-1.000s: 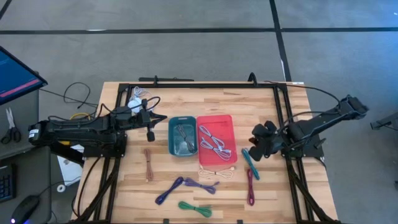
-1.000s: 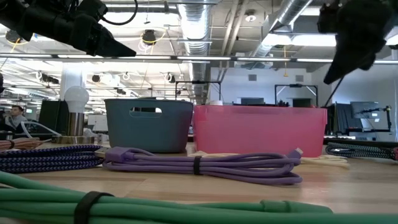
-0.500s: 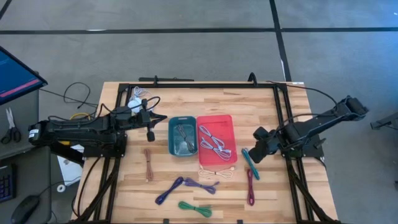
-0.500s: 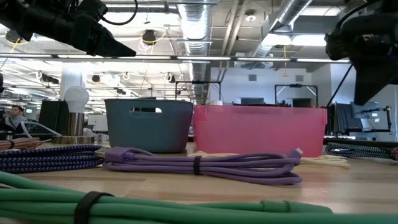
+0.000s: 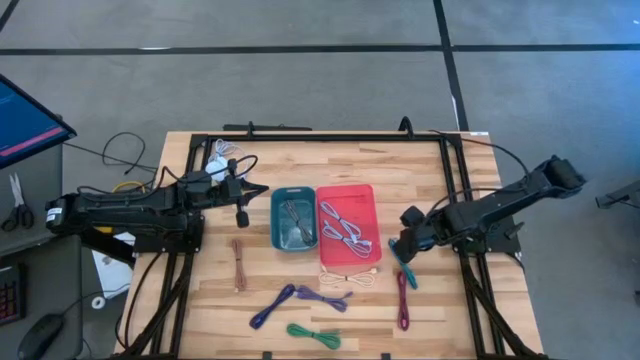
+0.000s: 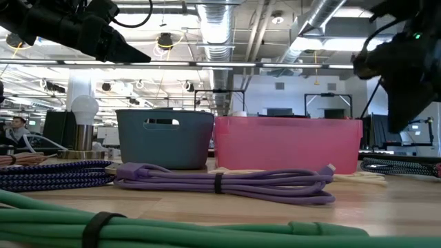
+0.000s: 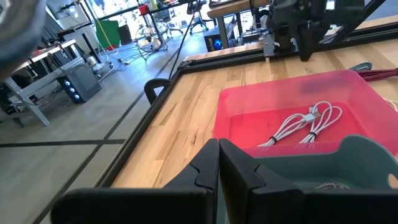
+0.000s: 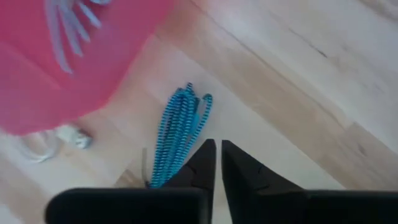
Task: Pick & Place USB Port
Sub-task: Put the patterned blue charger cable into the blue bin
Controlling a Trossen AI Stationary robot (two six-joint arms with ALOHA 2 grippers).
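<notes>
Right pincer (image 8: pixel 217 163) held above counter (image 5: pixel 420 180), fingers nearly together, nothing clamped. Blue braided cable (image 8: pixel 177 134) lying just beyond fingertips, beside pink bin (image 5: pixel 348 222). Left pincer (image 7: pixel 217 163) closed, empty. No writing readable.

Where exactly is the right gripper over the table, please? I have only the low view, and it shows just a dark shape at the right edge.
Observer: From above, the right gripper hangs just beside the pink bin, over a teal braided cable that lies on the table.
Operator: Thank you. Is it holding anything?
Observer: No. Its wrist view shows the fingers close together with nothing between them, and the teal braided cable lies on the wood beyond them.
Operator: And what is inside the pink bin?
Observer: Coiled light cables lie in it.
</notes>
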